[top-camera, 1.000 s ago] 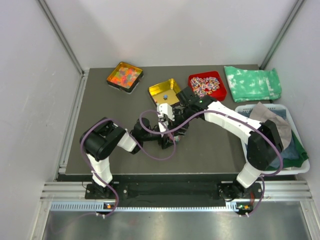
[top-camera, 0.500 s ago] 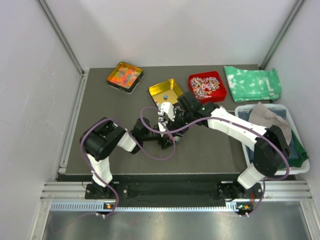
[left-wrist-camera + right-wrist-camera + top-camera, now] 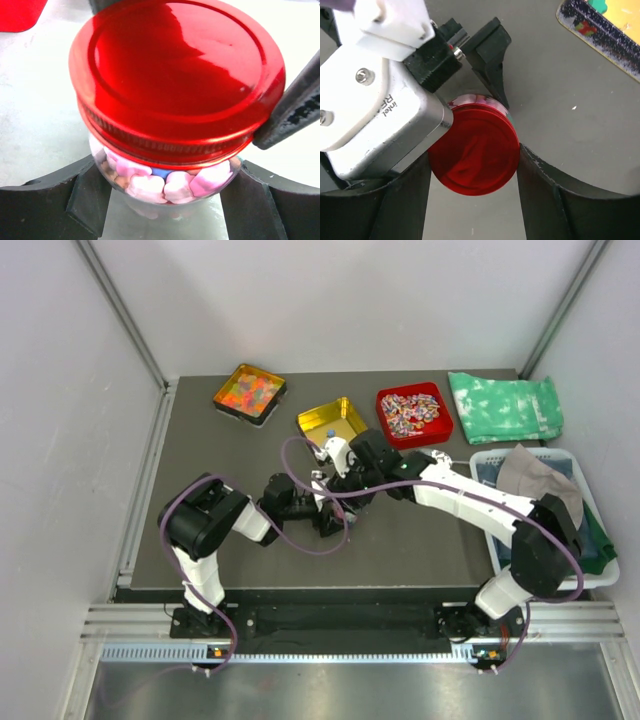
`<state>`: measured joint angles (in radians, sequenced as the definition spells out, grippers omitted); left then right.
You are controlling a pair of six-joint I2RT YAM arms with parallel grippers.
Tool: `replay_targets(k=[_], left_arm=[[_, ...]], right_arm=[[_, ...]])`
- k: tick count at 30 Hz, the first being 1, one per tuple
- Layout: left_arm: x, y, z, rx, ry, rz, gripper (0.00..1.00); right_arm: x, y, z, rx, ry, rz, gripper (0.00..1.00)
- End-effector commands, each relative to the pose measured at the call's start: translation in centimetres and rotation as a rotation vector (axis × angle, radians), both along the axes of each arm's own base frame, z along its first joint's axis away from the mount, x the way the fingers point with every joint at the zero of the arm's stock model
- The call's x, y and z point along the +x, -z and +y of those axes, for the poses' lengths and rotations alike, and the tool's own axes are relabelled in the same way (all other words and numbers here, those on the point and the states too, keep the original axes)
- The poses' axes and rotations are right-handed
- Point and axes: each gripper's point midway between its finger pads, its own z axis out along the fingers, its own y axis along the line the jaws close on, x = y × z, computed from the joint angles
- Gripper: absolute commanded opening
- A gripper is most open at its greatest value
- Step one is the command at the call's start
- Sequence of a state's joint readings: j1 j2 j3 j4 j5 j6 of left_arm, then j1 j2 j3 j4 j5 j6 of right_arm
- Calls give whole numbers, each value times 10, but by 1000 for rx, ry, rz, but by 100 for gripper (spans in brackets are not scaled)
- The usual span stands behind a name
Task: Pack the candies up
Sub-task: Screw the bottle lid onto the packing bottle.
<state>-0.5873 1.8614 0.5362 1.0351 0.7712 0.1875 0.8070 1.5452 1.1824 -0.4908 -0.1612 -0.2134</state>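
A glass jar point(image 3: 150, 207) packed with pink, white and blue candies point(image 3: 165, 182) stands on the table under a glossy red lid point(image 3: 175, 75). My left gripper point(image 3: 167, 192) is shut on the jar's body, a finger on each side. From above, my right gripper point(image 3: 474, 165) is partly open around the red lid point(image 3: 475, 152), with a finger on each side. In the top view both grippers meet at mid-table, left gripper point(image 3: 328, 515) below right gripper point(image 3: 340, 495), and the jar is hidden under them.
A yellow tray point(image 3: 340, 418) holding a few loose candies lies just behind the grippers. A red tray point(image 3: 445, 425) of striped wrapped sweets and a black tray point(image 3: 249, 392) of orange gummies sit further back. A green cloth point(image 3: 505, 405) and a white basket point(image 3: 495, 453) of cloths are at the right.
My right arm has turned in place over the jar, and its jaws have narrowed around the red lid. The left arm has held still.
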Motion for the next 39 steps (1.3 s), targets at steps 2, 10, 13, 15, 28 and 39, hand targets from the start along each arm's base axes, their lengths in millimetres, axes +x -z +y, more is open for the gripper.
replay_targets(k=[2, 10, 13, 15, 28, 39], left_arm=[[1, 19, 0, 77, -38, -26, 64], [1, 20, -1, 78, -35, -23, 64], [1, 19, -2, 77, -34, -23, 64], [1, 19, -2, 77, -34, -24, 64], [-3, 20, -3, 75, -10, -16, 64], [-23, 28, -10, 67, 114, 52, 64]], right_arm=[[-6, 6, 36, 43, 101, 85, 68], [-5, -11, 28, 32, 3, -15, 99], [0, -14, 20, 21, -29, -46, 99], [1, -19, 18, 32, -65, -48, 99], [20, -16, -12, 29, -416, -123, 99], [7, -18, -7, 163, -561, -124, 98]])
